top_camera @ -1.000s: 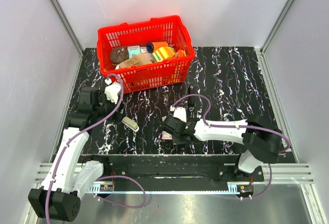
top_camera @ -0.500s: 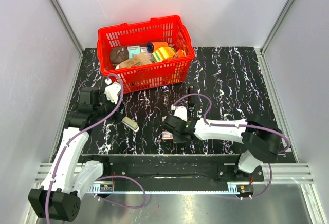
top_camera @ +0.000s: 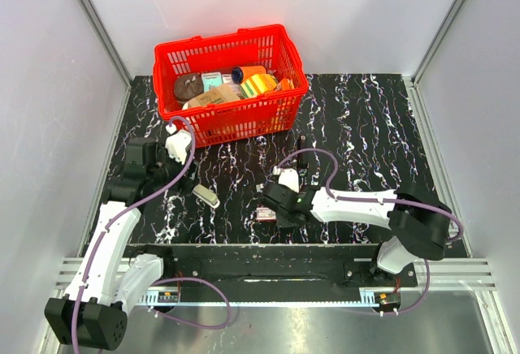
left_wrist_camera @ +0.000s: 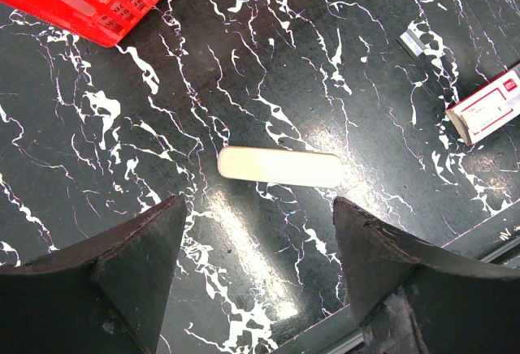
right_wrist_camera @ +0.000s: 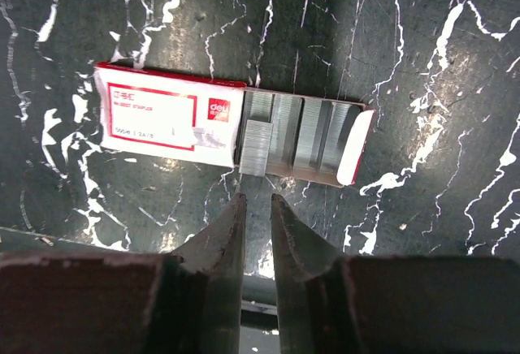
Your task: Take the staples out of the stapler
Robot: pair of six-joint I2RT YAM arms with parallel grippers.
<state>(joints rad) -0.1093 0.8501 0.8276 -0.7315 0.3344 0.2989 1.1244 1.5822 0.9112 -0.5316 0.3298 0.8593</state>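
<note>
The stapler (top_camera: 206, 196) is a cream bar lying flat on the black marbled table, also in the left wrist view (left_wrist_camera: 279, 166). My left gripper (top_camera: 180, 182) hovers just near of it, wide open and empty (left_wrist_camera: 256, 201). The red-and-white staple box (right_wrist_camera: 166, 114) lies with its tray (right_wrist_camera: 313, 139) slid out, and a staple strip (right_wrist_camera: 258, 147) sticks over the tray's near edge. My right gripper (right_wrist_camera: 257, 200) is just short of that strip, its jaws a narrow gap apart with nothing between them. The box also shows in the top view (top_camera: 266, 213), with my right gripper (top_camera: 275, 208) beside it.
A red basket (top_camera: 236, 49) holding several packaged items stands at the back left. A small silvery piece (left_wrist_camera: 414, 41) lies on the table beyond the staple box (left_wrist_camera: 487, 110). The table's front edge and rail (top_camera: 260, 248) run just near of both grippers.
My right gripper has barely moved, but has started to open from shut. The left arm and the stapler have not moved.
</note>
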